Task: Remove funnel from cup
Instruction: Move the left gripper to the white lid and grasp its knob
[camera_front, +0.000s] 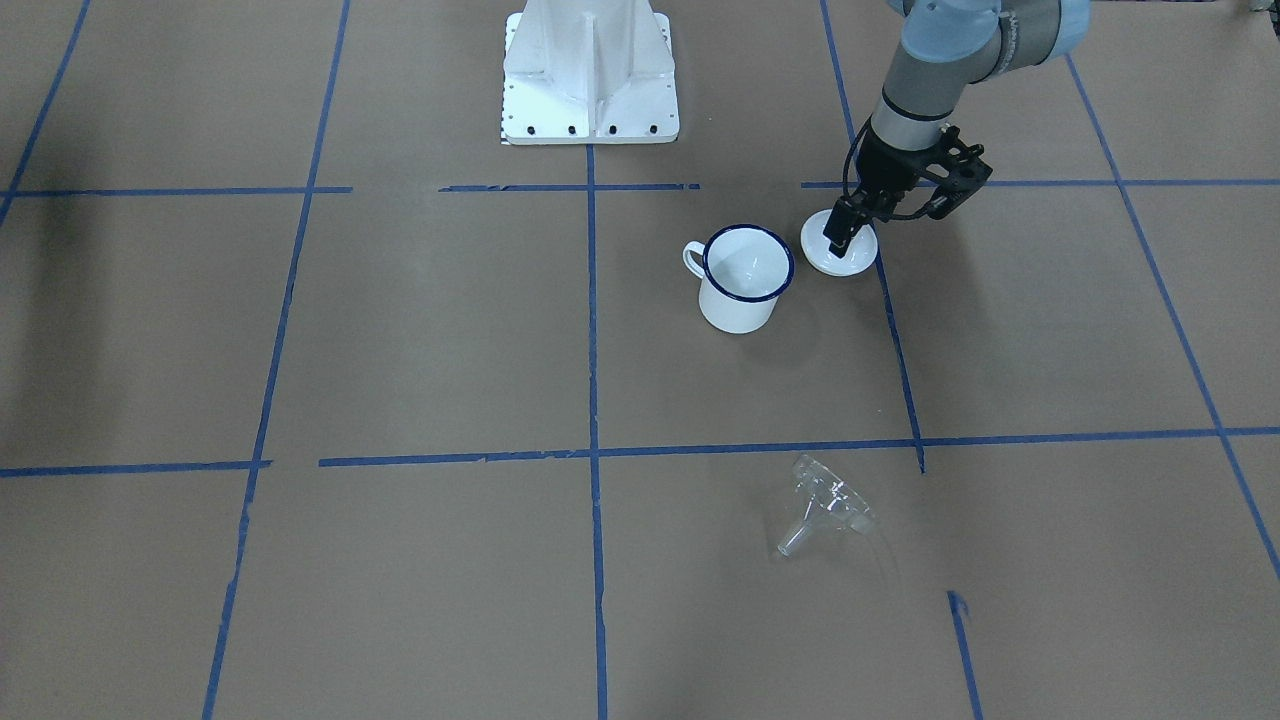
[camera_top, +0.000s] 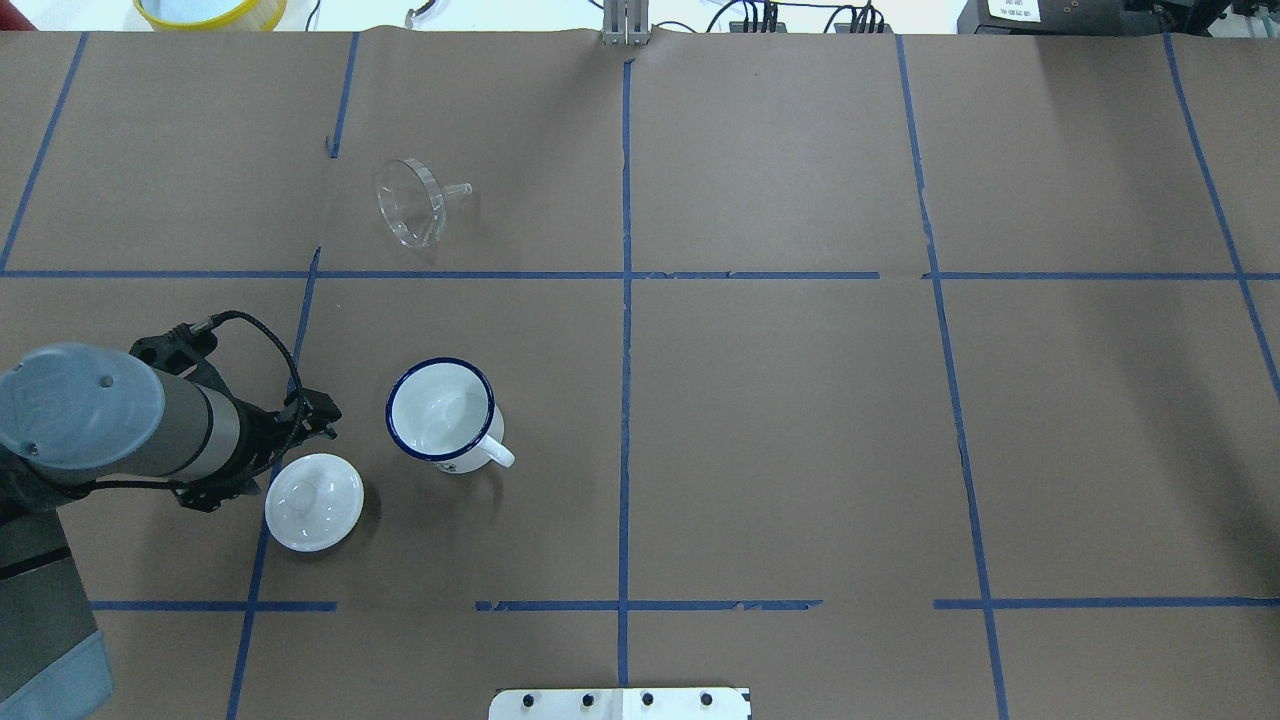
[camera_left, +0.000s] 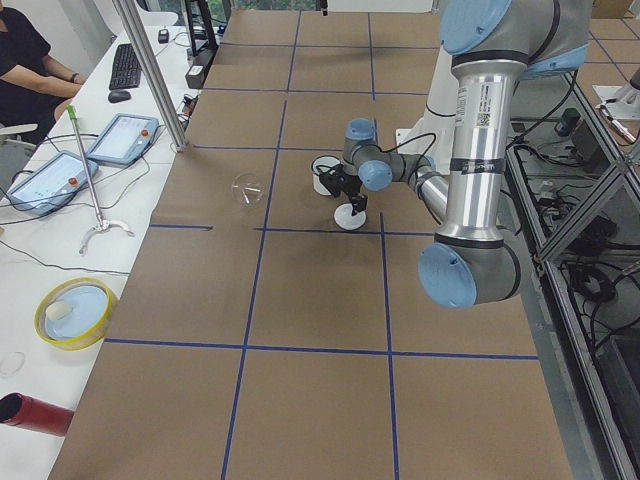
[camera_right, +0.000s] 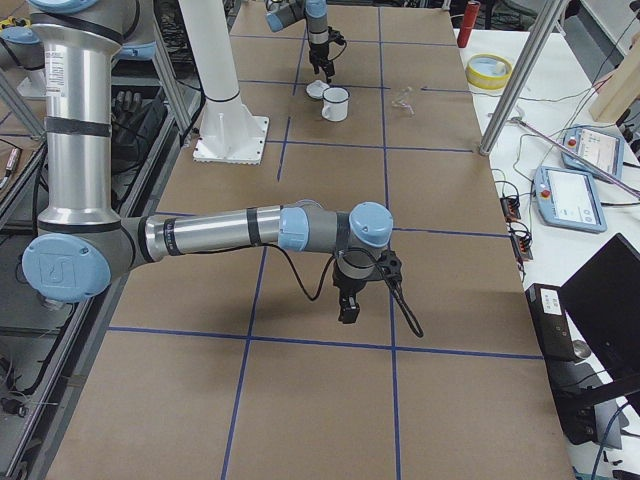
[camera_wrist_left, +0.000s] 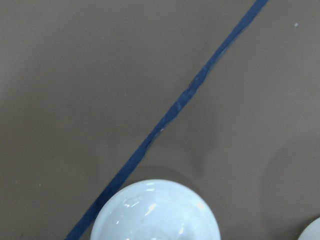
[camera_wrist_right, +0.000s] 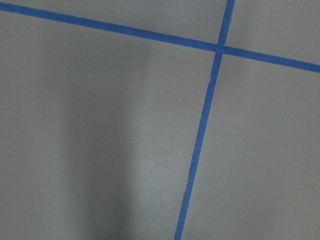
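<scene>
The clear funnel (camera_front: 825, 505) lies on its side on the brown table, out of the cup and well apart from it; it also shows in the overhead view (camera_top: 410, 200). The cup (camera_front: 745, 275), white with a dark blue rim, stands upright and empty (camera_top: 440, 410). My left gripper (camera_front: 836, 240) points down just over a white lid beside the cup; it is wide open. My right gripper (camera_right: 347, 308) hangs over bare table far off at the robot's right end, in the exterior right view and just visible at the top edge of the exterior left view.
The white knobbed lid (camera_top: 313, 500) lies next to the cup on the robot's left. The white robot base (camera_front: 590, 80) stands behind the cup. A yellow bowl (camera_top: 210, 10) sits past the far edge. A metal pole (camera_left: 150, 70) stands at the table's far side.
</scene>
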